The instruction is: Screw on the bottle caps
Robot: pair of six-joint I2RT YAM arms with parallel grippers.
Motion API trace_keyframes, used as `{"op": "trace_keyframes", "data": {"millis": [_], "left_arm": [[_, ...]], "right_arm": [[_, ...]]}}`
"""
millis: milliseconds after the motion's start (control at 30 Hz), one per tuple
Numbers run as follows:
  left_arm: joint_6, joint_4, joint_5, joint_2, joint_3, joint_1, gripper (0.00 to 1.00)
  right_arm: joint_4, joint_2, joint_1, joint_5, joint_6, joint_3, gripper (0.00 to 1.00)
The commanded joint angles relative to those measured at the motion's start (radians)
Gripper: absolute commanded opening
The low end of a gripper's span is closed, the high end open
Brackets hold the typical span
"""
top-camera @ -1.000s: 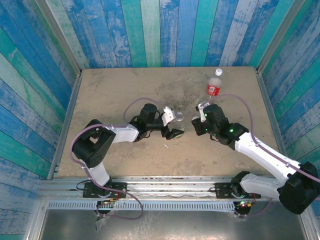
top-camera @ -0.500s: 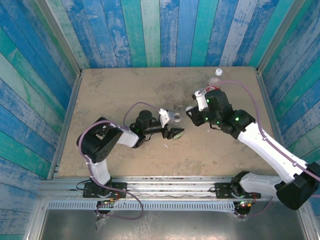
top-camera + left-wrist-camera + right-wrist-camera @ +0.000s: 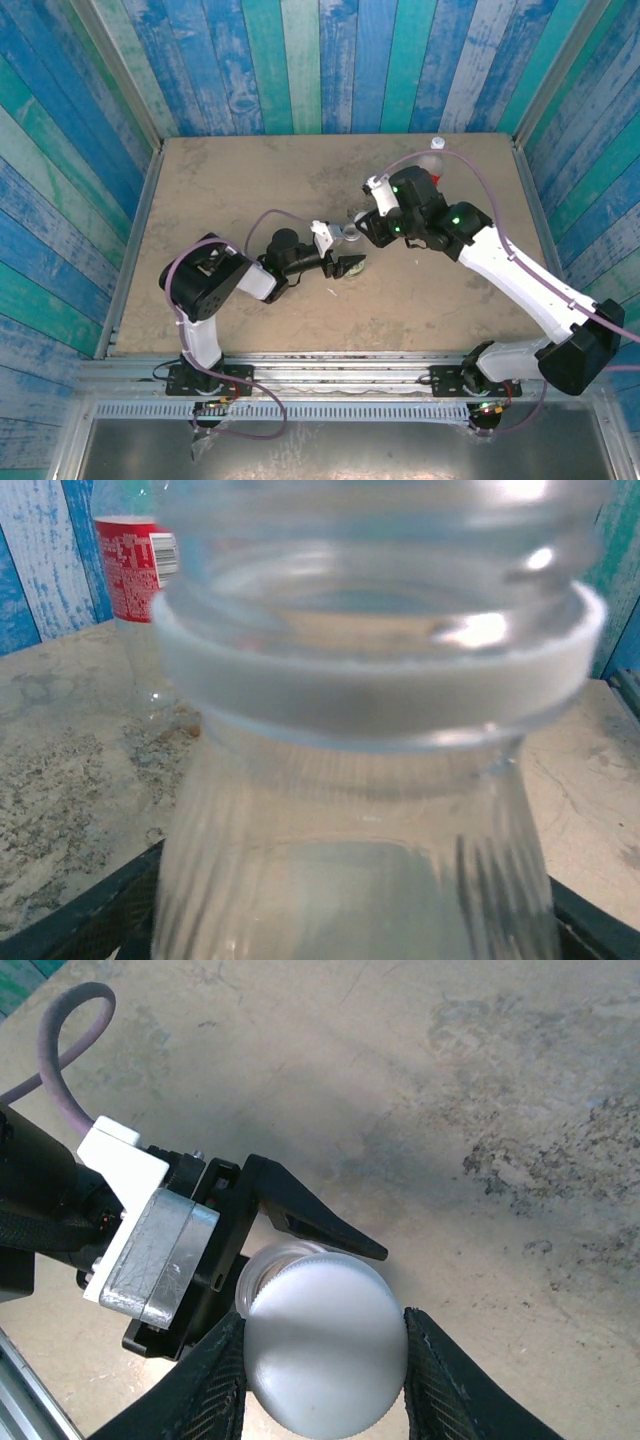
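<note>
A clear bottle (image 3: 352,266) with a pale green label sits between the fingers (image 3: 70,925) of my left gripper (image 3: 347,262), which is closing on its body. Its open neck (image 3: 375,680) looms close to the left wrist camera. My right gripper (image 3: 325,1360) is shut on a white bottle cap (image 3: 325,1345), holding it just over the bottle's mouth (image 3: 268,1263); whether the two touch I cannot tell. From above, the right gripper (image 3: 362,228) is directly beside the left one. The red-label bottle (image 3: 135,565) stands farther back.
Another white cap (image 3: 437,145) shows on the red-label bottle, just beyond my right arm. Blue and green plank walls (image 3: 300,60) close in the back and both sides. My left gripper's metal block (image 3: 160,1255) sits close under the right fingers.
My right arm has swung left, carrying the cap from near the red-label bottle to over the clear bottle's mouth. My left gripper's fingers have drawn in around the bottle.
</note>
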Motion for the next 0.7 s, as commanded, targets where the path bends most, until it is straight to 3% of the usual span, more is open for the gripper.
{"op": "trace_keyframes", "data": {"millis": [0,200,667], "left_arm": [[-0.028,0.090,-0.011,0.060,-0.012,-0.004,0.65],[0.000,0.068,0.014,0.060,-0.014,-0.004,0.56],[0.058,0.010,0.034,0.054,-0.011,-0.004,0.55]], "right_arm": [[-0.031,0.021,0.010,-0.015,-0.008,0.030,0.40],[-0.050,0.064,0.029,-0.014,-0.010,0.067,0.40],[-0.143,0.169,0.046,-0.011,-0.013,0.154,0.40]]}}
